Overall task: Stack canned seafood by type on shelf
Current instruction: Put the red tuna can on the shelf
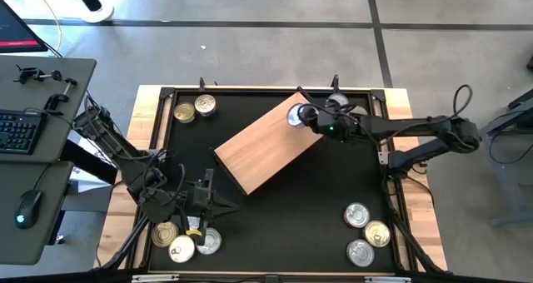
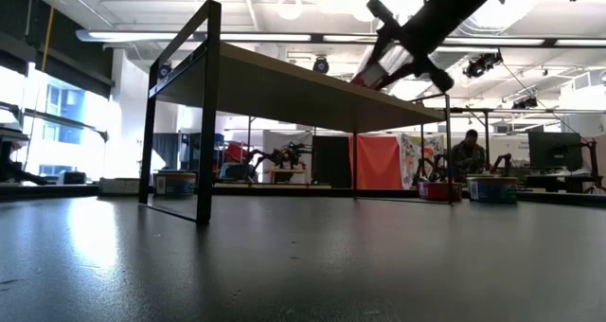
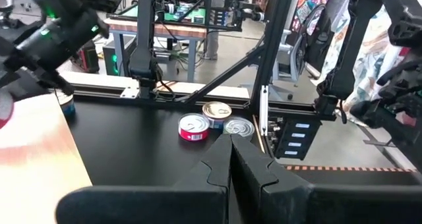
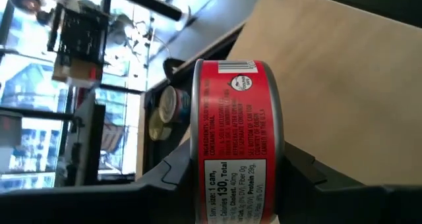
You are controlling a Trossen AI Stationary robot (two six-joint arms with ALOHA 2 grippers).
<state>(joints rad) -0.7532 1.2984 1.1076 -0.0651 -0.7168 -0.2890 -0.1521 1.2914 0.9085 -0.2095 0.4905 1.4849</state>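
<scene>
At the shelf's (image 1: 265, 147) far corner, right hand (image 1: 301, 115) gripping red-labelled tin (image 4: 236, 145)

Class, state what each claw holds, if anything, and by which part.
The right claw holds the red-labelled tin by its flat top and bottom ends. The left claw is shut, holding nothing.

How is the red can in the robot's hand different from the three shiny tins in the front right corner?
The red-labelled round metal can is pinched in the right gripper above the light-brown wooden shelf; the three silver- and gold-topped tins lie loose and flat on the black tabletop. The can is alone; the tins are clustered. All are round metal cans.
</scene>
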